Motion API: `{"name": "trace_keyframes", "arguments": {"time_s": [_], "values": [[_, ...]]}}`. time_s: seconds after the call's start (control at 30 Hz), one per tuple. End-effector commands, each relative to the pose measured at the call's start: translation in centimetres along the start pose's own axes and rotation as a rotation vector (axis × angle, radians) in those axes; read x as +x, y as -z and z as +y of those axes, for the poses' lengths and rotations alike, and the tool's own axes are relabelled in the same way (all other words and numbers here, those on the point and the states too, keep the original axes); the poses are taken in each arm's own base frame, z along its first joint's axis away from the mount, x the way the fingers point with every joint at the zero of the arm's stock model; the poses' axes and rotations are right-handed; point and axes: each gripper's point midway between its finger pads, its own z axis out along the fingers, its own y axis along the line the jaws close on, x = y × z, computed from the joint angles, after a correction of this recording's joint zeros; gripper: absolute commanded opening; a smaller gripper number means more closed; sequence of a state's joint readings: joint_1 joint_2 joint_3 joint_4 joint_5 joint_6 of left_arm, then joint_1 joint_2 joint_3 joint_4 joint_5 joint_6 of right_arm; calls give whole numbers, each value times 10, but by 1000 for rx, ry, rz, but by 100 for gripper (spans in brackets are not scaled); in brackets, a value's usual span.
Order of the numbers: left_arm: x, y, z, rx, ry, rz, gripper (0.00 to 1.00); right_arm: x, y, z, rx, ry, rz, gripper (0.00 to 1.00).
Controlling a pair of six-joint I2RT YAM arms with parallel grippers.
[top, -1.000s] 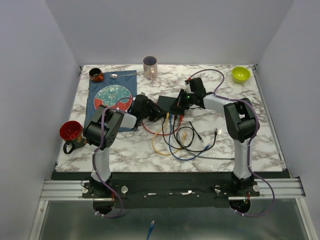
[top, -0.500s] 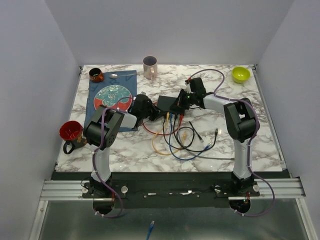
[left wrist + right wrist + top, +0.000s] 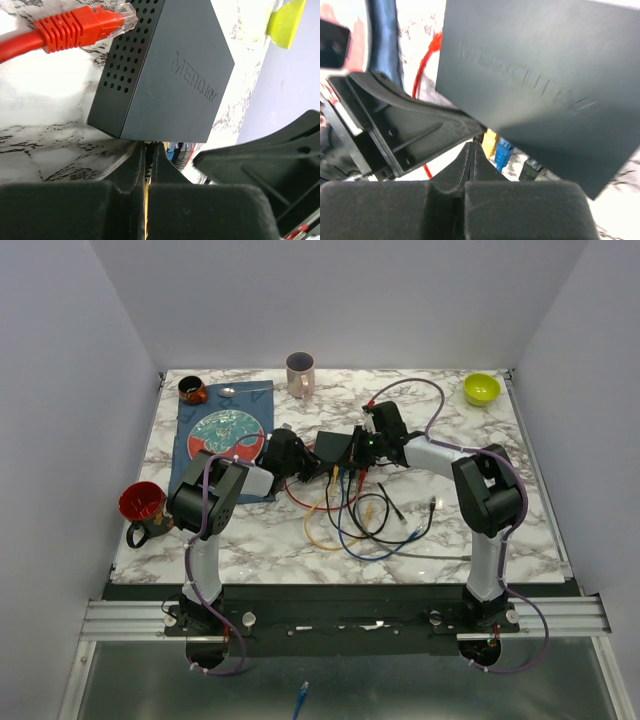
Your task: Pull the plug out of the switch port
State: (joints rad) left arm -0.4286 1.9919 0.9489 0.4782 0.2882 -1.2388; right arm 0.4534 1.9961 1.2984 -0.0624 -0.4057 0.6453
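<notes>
The switch (image 3: 333, 447) is a flat black box lying mid-table with one edge raised; it fills the left wrist view (image 3: 175, 85) and the right wrist view (image 3: 540, 85). A yellow plug (image 3: 490, 140) and a blue plug (image 3: 503, 152) sit in its port edge. My left gripper (image 3: 148, 146) is at that edge, shut, with yellow showing between its fingers. From the other side my right gripper (image 3: 472, 146) is shut on nothing, its tips under the switch beside the yellow plug. A loose red plug (image 3: 85, 22) lies by the switch's vented side.
Red, yellow, blue and black cables (image 3: 355, 520) loop in front of the switch. A plate (image 3: 226, 432) on a blue cloth lies left of it. A red mug (image 3: 143, 505), brown cup (image 3: 192, 390), pink mug (image 3: 299, 373) and green bowl (image 3: 481, 388) stand round the edges.
My left gripper's jaws have closed at the switch's port edge. The right arm has shifted a little to the left and the switch has stayed where it was.
</notes>
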Motion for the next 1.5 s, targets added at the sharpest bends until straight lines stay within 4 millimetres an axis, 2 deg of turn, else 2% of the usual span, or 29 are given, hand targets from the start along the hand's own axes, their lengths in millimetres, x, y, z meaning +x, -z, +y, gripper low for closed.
{"name": "trace_keyframes", "arguments": {"time_s": [0.0,0.17,0.4,0.57,0.93,1.23,1.33,1.43,1.47], "values": [[-1,0,44,-130,18,-10,0,26,-2,-14,57,11,57,1],[0,1,45,-130,20,-4,0,35,-8,-19,71,3,82,1],[7,7,51,-137,8,15,0,26,-19,-21,90,-7,80,1],[14,11,62,-155,11,35,0,20,-27,-21,94,-29,82,1],[18,18,61,-155,-8,45,0,15,-37,-29,130,-66,69,1],[27,36,78,-203,-33,59,0,1,-39,-16,102,-76,41,1],[23,43,73,-205,-58,40,0,-1,-33,-13,97,-63,33,1],[9,54,56,-185,-100,-5,0,-10,-17,1,68,-35,-10,1],[-1,59,42,-160,-117,-35,0,-18,-7,11,52,-17,-37,4]]}}
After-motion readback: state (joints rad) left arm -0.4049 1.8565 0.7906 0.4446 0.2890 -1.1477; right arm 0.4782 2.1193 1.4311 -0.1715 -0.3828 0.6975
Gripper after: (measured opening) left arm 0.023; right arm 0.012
